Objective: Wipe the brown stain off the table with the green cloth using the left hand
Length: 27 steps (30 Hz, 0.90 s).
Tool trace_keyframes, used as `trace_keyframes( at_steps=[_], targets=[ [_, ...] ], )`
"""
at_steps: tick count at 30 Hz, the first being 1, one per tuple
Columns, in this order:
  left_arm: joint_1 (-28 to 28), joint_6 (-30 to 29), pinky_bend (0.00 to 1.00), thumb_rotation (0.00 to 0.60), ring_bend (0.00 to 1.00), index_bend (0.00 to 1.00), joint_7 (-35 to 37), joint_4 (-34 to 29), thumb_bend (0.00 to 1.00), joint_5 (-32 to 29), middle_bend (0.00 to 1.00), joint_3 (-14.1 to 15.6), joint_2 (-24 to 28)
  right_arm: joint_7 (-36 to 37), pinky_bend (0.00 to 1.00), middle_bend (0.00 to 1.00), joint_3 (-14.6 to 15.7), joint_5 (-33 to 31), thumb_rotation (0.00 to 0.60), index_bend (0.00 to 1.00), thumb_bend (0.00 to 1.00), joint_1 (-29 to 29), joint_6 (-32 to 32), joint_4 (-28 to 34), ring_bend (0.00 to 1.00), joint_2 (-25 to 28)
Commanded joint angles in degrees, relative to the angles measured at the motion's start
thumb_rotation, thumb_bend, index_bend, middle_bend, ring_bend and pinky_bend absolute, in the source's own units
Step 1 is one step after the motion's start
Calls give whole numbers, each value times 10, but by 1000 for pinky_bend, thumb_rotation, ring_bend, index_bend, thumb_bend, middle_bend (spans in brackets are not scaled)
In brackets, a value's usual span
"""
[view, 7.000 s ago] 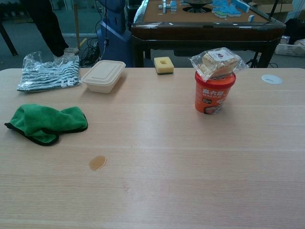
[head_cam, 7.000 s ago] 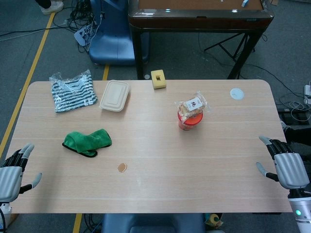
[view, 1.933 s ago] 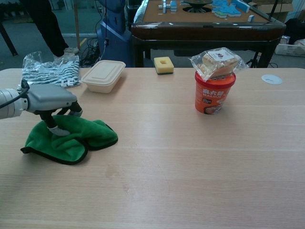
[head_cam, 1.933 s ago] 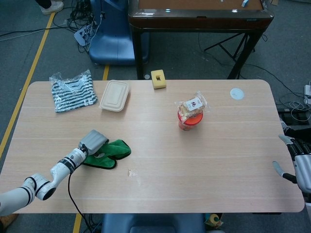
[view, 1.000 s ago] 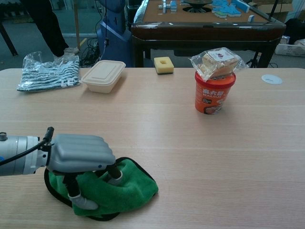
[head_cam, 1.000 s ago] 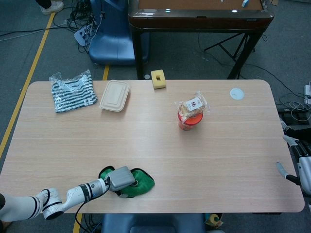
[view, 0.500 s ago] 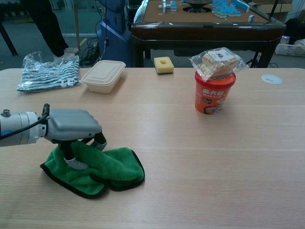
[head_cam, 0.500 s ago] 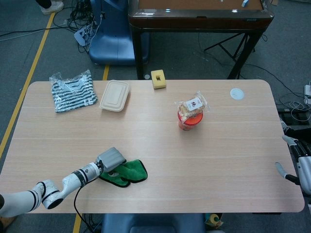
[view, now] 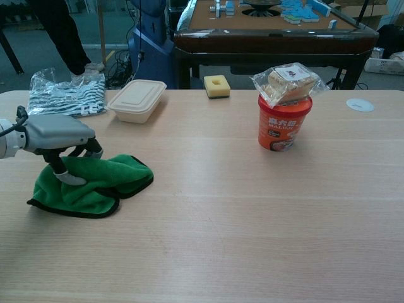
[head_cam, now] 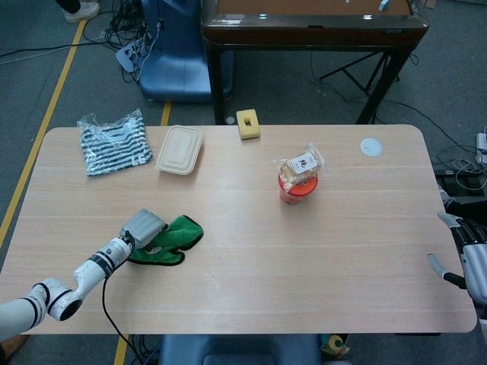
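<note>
My left hand (head_cam: 143, 226) presses down on the crumpled green cloth (head_cam: 173, 237) at the left of the wooden table (head_cam: 319, 251). In the chest view the left hand (view: 58, 135) sits on the cloth's left part, fingers curled down into the green cloth (view: 101, 178). No brown stain shows on the wood around the cloth in either view. My right hand (head_cam: 473, 263) hangs off the table's right edge with fingers apart and nothing in it; the chest view does not show it.
At the back left lie a striped bag (head_cam: 114, 142) and a beige lunch box (head_cam: 179, 150). A yellow sponge (head_cam: 248, 124) sits at the far edge. A red cup topped with a snack packet (head_cam: 297, 181) stands mid-table, and a white disc (head_cam: 370, 146) lies far right.
The left hand has dragged the green cloth from near the table's front edge back and to the left. The right hand has moved a little to the right and up.
</note>
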<state>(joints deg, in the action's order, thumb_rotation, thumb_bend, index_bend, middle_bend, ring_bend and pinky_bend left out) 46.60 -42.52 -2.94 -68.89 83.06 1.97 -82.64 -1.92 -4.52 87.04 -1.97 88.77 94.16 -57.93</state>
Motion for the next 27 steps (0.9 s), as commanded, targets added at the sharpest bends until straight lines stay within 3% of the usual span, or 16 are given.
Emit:
trace_keyframes(
  at_steps=[1,16,23,27],
  targets=[
    [-2,-6,877,600,594,566,15,-18,250,25,592,14,-1,-1,238,247,0,0,600,179,350,0,0,0,207,0],
    [23,0,877,600,594,566,52,-112,250,120,592,66,-16,5,238,247,2,-2,600,179,350,9,9,-3,207,1],
    [34,10,877,600,594,565,62,-179,250,141,592,88,7,14,238,247,3,-2,600,179,350,12,13,-11,206,-1],
    [41,7,877,600,594,565,72,-220,250,132,592,81,40,17,238,247,1,-1,600,179,350,12,15,-14,207,-3]
  ],
)
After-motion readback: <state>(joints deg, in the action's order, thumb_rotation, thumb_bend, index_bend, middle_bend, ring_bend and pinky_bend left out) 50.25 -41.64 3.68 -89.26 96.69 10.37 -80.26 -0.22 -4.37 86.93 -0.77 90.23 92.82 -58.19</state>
